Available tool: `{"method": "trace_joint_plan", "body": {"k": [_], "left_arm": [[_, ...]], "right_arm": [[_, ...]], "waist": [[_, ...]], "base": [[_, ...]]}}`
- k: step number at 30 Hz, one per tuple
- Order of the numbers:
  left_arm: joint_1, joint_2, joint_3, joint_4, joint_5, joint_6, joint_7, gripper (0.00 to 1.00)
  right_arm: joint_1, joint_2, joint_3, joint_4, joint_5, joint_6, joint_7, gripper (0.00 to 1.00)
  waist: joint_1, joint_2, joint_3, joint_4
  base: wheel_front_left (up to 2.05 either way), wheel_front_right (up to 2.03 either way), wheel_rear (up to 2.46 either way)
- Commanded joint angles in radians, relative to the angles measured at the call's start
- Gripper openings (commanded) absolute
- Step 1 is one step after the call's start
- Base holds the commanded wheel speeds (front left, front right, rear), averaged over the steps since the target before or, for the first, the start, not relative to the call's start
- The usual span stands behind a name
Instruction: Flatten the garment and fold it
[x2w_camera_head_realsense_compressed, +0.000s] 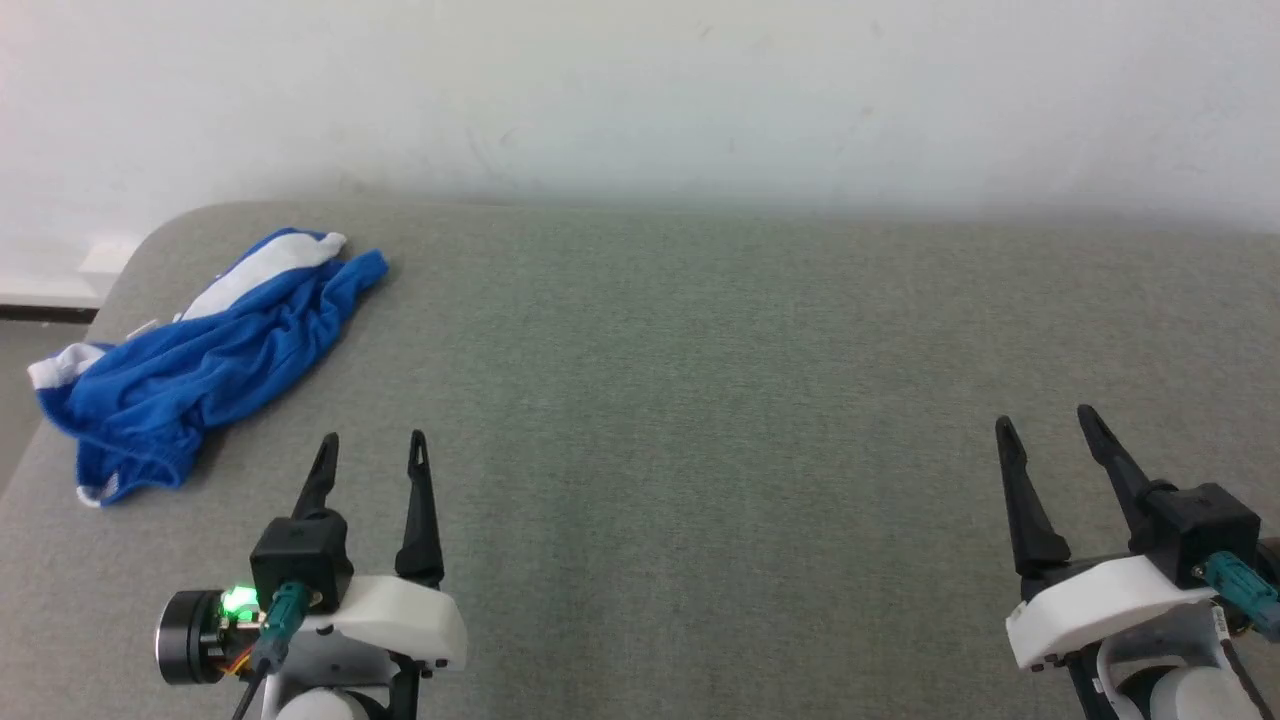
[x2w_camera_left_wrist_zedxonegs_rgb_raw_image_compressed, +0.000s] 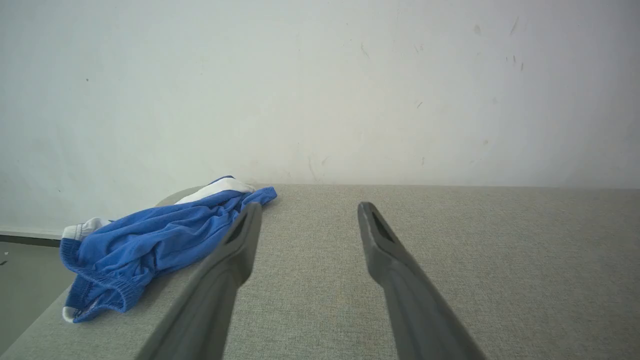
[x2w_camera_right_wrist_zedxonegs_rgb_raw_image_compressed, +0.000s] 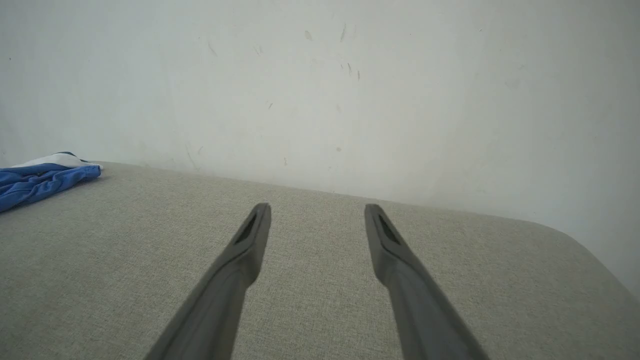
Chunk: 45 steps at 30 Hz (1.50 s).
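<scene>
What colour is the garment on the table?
The garment is bright blue with white stripes, best seen in the head view.

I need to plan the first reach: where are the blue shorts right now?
In the head view the garment lies crumpled at the far-left corner of the table, ahead and left of the open left gripper, untouched.

Looks like a plain lab space: grey cloth-covered table (x2w_camera_head_realsense_compressed: 700, 400) against a bare wall (x2w_camera_left_wrist_zedxonegs_rgb_raw_image_compressed: 320, 90) (scuffed, white).
</scene>
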Motion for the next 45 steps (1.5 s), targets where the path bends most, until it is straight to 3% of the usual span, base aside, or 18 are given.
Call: {"method": "trace_joint_plan", "body": {"k": [1, 15, 28, 38, 45], "left_arm": [[-0.012, 0.0, -0.004, -0.007, -0.007, 0.009, -0.009, 1.0], [-0.016, -0.002, -0.007, -0.021, -0.016, 0.041, -0.038, 1.0], [-0.104, 0.004, 0.045, -0.005, -0.026, 0.062, -0.065, 1.0], [-0.331, 0.099, 0.152, 0.113, -0.042, 0.039, -0.086, 1.0], [-0.527, 0.182, 0.175, 0.286, -0.081, -0.019, -0.079, 1.0]], "right_arm": [[0.006, 0.001, -0.004, -0.009, 0.007, -0.001, -0.012, 1.0], [0.014, 0.002, -0.023, -0.024, 0.011, -0.001, -0.041, 1.0], [0.01, 0.002, -0.031, -0.06, -0.007, -0.001, -0.068, 1.0], [-0.047, -0.012, -0.033, -0.126, -0.066, -0.001, -0.089, 1.0], [-0.105, -0.051, -0.031, -0.178, -0.083, -0.001, -0.103, 1.0]], "waist": [[-0.0001, 0.0, 0.006, 0.029], [-0.0001, 0.0, 0.023, 0.144], [-0.0001, 0.0, 0.08, 0.198], [-0.0001, 0.0, 0.234, 0.185], [-0.0001, 0.0, 0.357, 0.167]], "base": [[0.0, 0.0, 0.0], [0.0, 0.0, 0.0], [0.0, 0.0, 0.0], [0.0, 0.0, 0.0], [0.0, 0.0, 0.0]]}}
